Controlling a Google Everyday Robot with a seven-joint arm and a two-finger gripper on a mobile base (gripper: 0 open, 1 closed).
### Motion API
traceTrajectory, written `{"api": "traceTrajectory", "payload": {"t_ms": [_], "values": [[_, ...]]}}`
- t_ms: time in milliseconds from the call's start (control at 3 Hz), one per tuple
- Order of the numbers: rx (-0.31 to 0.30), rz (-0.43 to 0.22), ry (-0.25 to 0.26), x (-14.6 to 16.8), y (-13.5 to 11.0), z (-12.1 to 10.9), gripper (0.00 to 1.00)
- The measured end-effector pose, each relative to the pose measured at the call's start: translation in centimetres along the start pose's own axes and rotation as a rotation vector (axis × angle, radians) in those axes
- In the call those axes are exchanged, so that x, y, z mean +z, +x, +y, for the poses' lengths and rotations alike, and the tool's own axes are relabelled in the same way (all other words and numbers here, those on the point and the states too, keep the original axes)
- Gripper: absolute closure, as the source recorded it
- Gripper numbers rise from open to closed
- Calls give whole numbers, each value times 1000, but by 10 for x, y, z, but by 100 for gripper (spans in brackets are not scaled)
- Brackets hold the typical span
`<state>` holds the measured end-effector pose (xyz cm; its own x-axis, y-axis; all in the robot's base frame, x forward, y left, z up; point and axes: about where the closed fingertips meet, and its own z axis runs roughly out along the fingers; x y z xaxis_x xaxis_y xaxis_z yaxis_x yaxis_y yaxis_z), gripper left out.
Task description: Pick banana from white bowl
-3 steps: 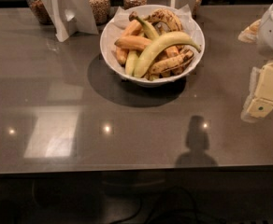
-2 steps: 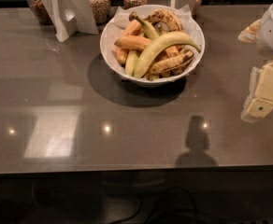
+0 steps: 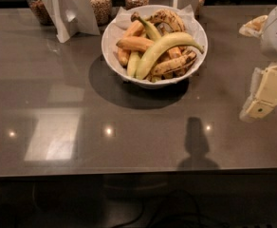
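The white bowl (image 3: 115, 56) stands at the back middle of the grey table, lined with white paper and filled with bananas. The banana (image 3: 164, 49), long, curved and pale yellow-green, lies on top of the pile, running from lower left to upper right. Brown-spotted bananas (image 3: 169, 19) and shorter orange-yellow ones (image 3: 134, 43) lie around it. My gripper (image 3: 264, 98), cream-coloured, hangs at the right edge of the view, well to the right of the bowl and a little nearer, above the table.
Glass jars of grains (image 3: 99, 1) and white card holders (image 3: 72, 8) stand behind the bowl along the table's back edge. Part of my gripper shows at the far right. The table's front edge (image 3: 129, 174) runs across the lower part of the view.
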<state>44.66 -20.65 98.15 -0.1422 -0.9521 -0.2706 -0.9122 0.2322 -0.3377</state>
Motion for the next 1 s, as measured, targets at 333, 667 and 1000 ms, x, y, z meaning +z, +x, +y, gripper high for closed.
{"api": "traceTrajectory", "payload": {"t_ms": [333, 667, 1000], "values": [[-66, -101, 85, 4, -16, -13, 0], [-134, -218, 166, 5, -33, -33, 0], [-208, -299, 218, 5, -52, -54, 0]]}}
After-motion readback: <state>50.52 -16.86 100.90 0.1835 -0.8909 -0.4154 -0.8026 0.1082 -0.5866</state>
